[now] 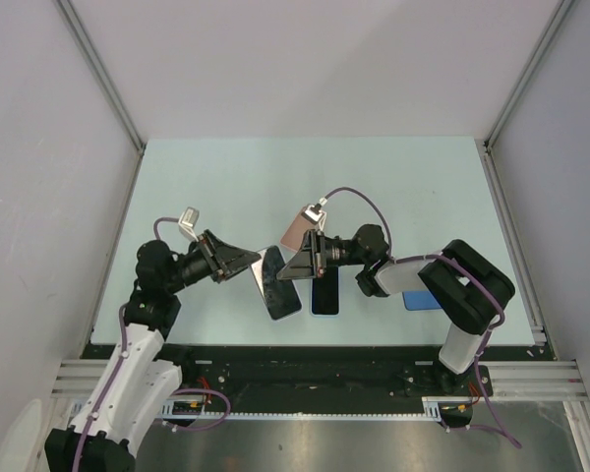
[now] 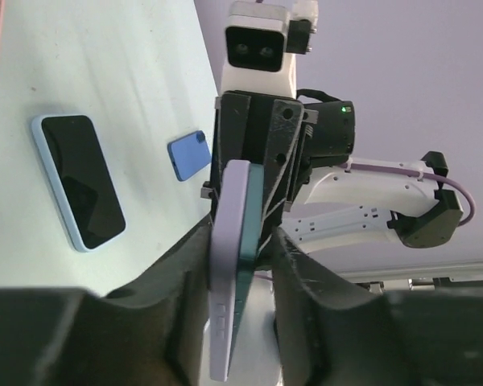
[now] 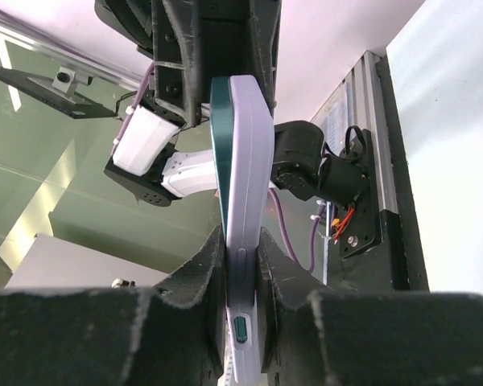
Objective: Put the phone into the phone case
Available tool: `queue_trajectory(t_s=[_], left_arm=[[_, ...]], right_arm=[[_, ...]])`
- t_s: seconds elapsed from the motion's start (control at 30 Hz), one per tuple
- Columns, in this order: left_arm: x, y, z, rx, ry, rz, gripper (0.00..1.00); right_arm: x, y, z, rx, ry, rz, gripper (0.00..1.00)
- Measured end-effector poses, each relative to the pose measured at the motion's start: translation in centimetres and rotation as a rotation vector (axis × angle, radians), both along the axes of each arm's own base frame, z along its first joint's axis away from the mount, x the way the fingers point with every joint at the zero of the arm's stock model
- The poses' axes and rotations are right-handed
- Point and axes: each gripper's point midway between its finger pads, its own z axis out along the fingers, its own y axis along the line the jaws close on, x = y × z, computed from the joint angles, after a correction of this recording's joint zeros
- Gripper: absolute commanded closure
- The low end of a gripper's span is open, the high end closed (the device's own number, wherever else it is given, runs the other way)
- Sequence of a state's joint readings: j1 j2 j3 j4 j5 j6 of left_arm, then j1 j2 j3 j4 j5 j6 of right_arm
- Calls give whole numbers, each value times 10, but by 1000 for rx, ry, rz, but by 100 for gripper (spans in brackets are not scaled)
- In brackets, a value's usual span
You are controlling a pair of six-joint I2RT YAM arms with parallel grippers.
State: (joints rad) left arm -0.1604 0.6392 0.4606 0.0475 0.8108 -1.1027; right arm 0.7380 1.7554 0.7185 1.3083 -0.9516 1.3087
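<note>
**Phone and case held off the table between both arms**

The teal phone (image 3: 219, 137) lies flat against the lavender phone case (image 3: 251, 161), and the pair is held edge-on above the table (image 1: 275, 177). The right gripper (image 3: 241, 241) presses on both faces, clamping the pair. The left gripper (image 2: 240, 237) stands parted around it, with a gap on the phone side. A second phone (image 2: 76, 181) lies on the table.

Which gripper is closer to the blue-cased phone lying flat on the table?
Right. The right gripper hangs just off the blue-cased phone, by its far left corner. The left gripper is farther left, on the other side of the raised phone.
</note>
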Motion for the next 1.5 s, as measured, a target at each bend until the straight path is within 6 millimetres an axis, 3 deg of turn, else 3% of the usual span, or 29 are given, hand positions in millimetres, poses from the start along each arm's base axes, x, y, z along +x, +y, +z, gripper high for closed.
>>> queue_trajectory(t_s=[0.07,0.13,0.23,0.33,0.4,0.43,0.53,0.57,0.67,0.83,0.93,1.03,1.07,1.17,1.33,1.5], left_arm=[[2,1,-4,-1,15,10,98],[2,1,-4,8,-6,7,100],[2,0,-9,24,3,-3,100],[4,0,-17,53,22,-5,100],[6,1,-18,84,17,-12,100],[7,1,-16,99,10,-16,100],[7,1,-12,123,-11,-33,77],[7,0,-11,129,-17,-35,65],[6,1,-15,145,-11,-35,51],[3,1,-12,125,-26,-40,44],[-2,-2,-15,95,-39,-58,48],[-2,-3,-21,84,-23,-69,65],[-2,-4,-22,81,-21,-76,78],[-3,-7,-22,69,-20,-108,99],[-8,-9,-20,69,-57,-158,100],[-16,-11,-18,74,-89,-211,100]], right_arm=[[-1,0,1,4,-5,2,71],[-1,0,1,2,4,0,62],[2,1,2,6,7,-13,57],[3,2,-1,-7,21,-19,58],[4,2,-2,-11,27,-23,64],[5,3,-3,-13,29,-25,71],[6,3,-4,-18,34,-33,86],[6,3,-4,-18,34,-34,89],[6,3,-3,-11,25,-35,99],[9,3,-2,-9,27,-49,100],[11,3,-2,-8,26,-56,100],[10,4,-2,-7,24,-54,92],[9,4,-2,-7,20,-53,89],[7,5,-3,-4,-4,-48,73],[6,5,-2,6,-50,-50,49],[6,0,15,48,-145,-66,47]])
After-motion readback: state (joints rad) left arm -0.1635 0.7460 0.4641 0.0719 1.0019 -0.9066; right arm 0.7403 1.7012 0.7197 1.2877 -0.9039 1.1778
